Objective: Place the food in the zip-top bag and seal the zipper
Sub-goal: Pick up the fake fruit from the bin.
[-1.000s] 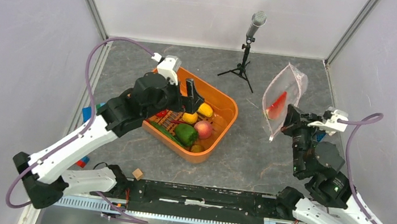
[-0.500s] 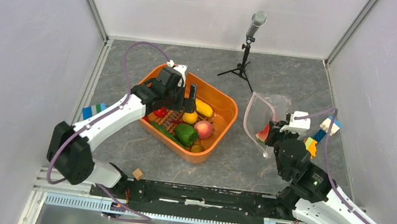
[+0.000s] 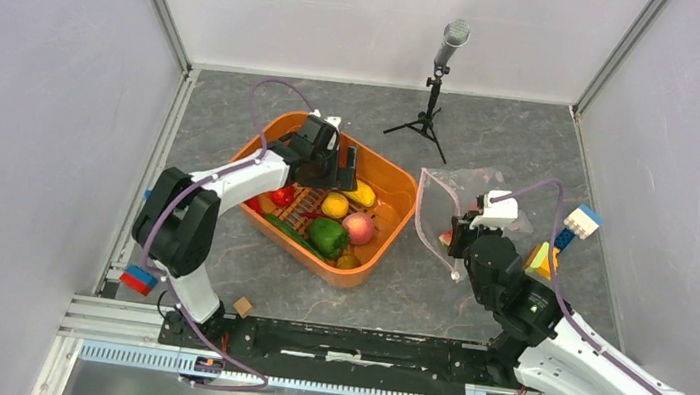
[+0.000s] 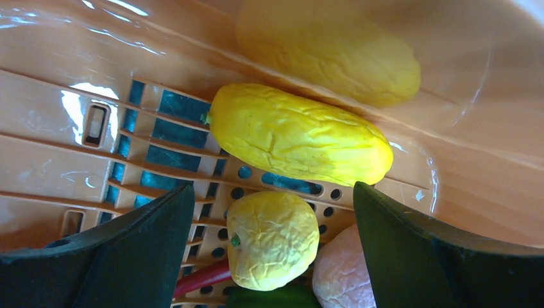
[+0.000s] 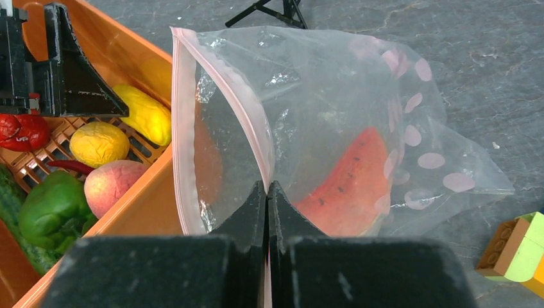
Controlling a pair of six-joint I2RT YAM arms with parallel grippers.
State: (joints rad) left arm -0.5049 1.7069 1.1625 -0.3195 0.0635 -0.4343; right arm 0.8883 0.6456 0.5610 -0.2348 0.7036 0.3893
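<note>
Down inside the orange basket [image 3: 399, 178], my left gripper [image 3: 334, 170] stands open. Its two dark fingers straddle a round yellow piece [image 4: 272, 239] without touching it, and a long yellow piece [image 4: 298, 135] lies just beyond. A peach [image 3: 358, 227], a green pepper [image 3: 326, 237], a red pepper [image 3: 282, 195] and a cucumber [image 3: 287, 230] also lie in the basket. My right gripper [image 5: 267, 186] is shut on the mouth edge of the zip-top bag [image 5: 333, 115]. It holds the bag up beside the basket's right end, with the zipper [image 5: 221, 83] apart. A red watermelon slice [image 5: 349, 189] lies inside the bag.
A microphone on a small tripod [image 3: 438, 77] stands behind the basket and bag. Coloured building blocks [image 3: 562, 239] lie to the right of my right arm, and more of them [image 3: 139, 280] at the left edge. A small wooden cube [image 3: 243, 306] sits near the front rail.
My left gripper has dropped deeper into the basket, over the yellow pieces. My right gripper has carried the bag left and nearer, up against the basket's right end.
</note>
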